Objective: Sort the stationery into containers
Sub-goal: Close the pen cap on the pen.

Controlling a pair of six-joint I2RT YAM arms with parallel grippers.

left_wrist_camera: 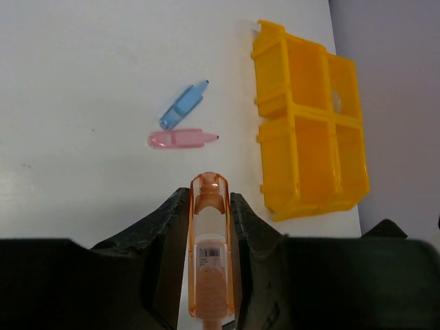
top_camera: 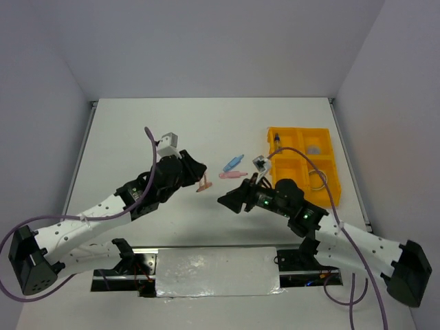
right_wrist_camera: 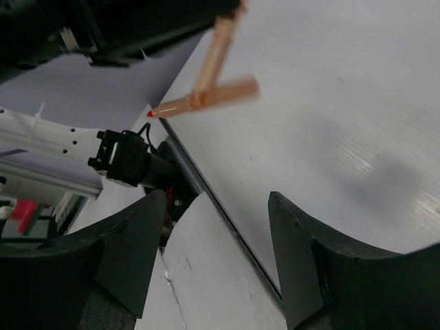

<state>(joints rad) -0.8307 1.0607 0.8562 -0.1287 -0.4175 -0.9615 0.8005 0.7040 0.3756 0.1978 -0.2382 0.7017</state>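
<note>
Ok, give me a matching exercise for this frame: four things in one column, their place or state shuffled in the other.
Things:
1. orange piece
2. blue piece
3. right gripper
4. yellow tray

Place or state:
a. open, empty
b. lying on the table beside the pink piece
c. held by the left gripper
d. has four compartments

Pairs: 1-c, 2-b, 3-a, 4-d.

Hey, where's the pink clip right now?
In the top view, the translucent pink plastic clip lies on the white table near its middle, close beside the translucent blue clip and left of the yellow-orange plastic tray.
</note>
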